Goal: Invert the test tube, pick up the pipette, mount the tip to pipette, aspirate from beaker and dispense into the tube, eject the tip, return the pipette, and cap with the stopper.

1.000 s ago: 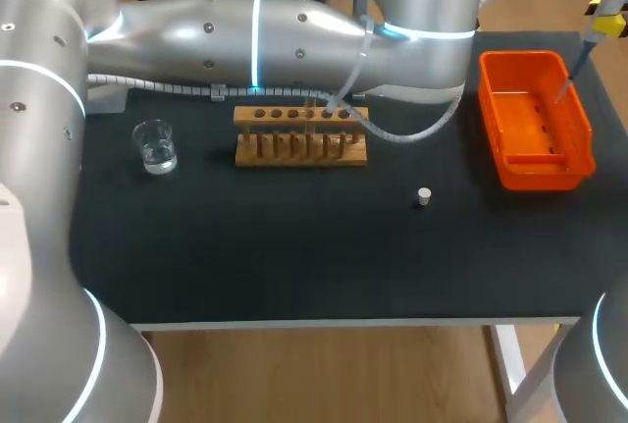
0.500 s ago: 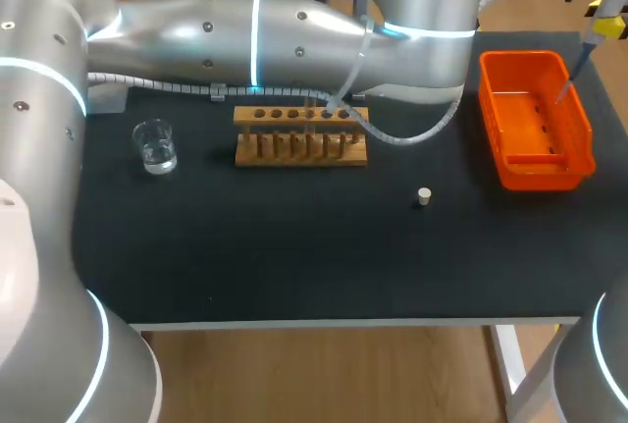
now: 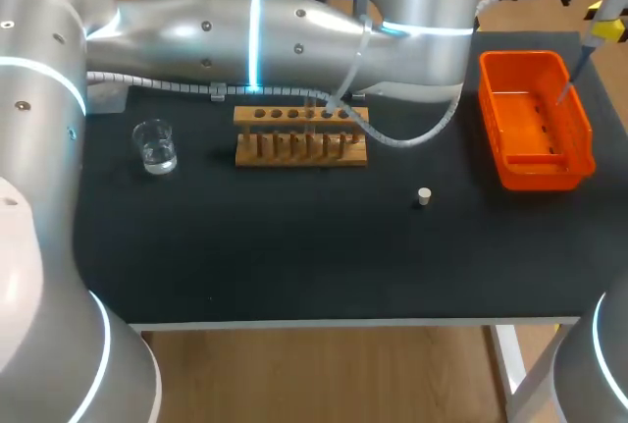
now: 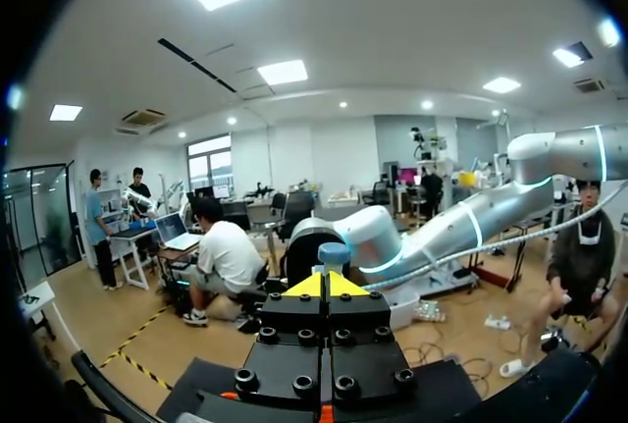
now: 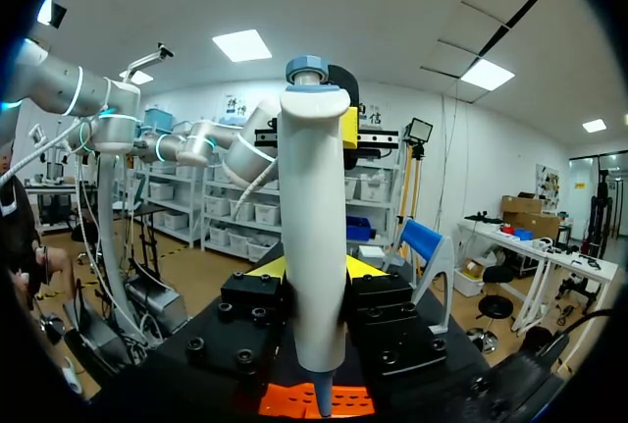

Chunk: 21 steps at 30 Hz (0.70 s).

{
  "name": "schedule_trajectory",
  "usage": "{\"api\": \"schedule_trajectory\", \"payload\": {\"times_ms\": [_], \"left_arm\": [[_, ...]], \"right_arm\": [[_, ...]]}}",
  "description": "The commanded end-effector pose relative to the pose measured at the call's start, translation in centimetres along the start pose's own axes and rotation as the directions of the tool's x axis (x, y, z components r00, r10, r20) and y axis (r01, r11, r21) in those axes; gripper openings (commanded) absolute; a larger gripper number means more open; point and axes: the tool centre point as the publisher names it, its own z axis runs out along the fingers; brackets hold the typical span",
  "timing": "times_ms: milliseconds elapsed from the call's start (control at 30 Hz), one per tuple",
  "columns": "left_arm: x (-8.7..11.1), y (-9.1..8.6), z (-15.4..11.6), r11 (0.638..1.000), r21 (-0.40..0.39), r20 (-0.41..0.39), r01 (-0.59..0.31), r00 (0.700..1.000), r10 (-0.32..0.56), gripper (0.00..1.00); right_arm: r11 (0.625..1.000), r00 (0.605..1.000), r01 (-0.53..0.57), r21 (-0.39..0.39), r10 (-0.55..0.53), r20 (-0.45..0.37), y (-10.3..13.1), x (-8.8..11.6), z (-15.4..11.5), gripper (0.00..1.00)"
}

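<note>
A wooden test tube rack (image 3: 299, 136) is seen standing on the black table (image 3: 294, 256), and everything else is placed from it. A clear test tube (image 3: 340, 87) is held upright in a hole near the rack's middle, its mouth upward. A glass beaker (image 3: 154, 145) with a little clear liquid in it is set well to the left of the rack. A small pale stopper (image 3: 424, 196) lies on the table in front of the rack and to its right, apart from it. An orange bin (image 3: 540, 170) is placed well to the right of the rack.

The pipette (image 3: 595, 34) is held up in the air, far to the right of the rack and behind it, and its thin lower end is pointed down over the orange bin. In the right wrist view it is seen clamped upright between the two fingers of the right gripper (image 5: 314, 278), which are pressed against it from both sides. Whether a tip is mounted on it cannot be told.

The left arm (image 3: 294, 26) is stretched across behind the rack toward the pipette. In the left wrist view the yellow tips of the left gripper (image 4: 324, 286) are seen brought together with nothing between them, and the pipette's blue-grey cap (image 4: 334, 252) is seen just ahead of them.
</note>
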Motion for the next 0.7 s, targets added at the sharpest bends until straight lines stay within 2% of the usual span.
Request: {"api": "schedule_trajectory", "payload": {"times_ms": [33,467,700], "left_arm": [[0.24,1.43,0.63,0.993,0.121,0.004,-0.001,1.000,0.001,0.00],[0.31,2.01,0.77,0.994,0.110,-0.007,0.009,1.000,-0.009,0.00],[0.32,1.38,0.67,0.992,0.126,0.000,-0.006,1.000,0.006,0.00]], "right_arm": [[1.000,1.000,-0.001,0.001,0.001,-0.006,0.81,-0.33,-0.05,0.00],[1.000,1.000,-0.001,0.001,0.001,-0.006,0.81,-0.33,-0.05,0.00],[1.000,1.000,-0.001,0.001,0.001,-0.006,0.81,-0.33,-0.05,0.00]]}}
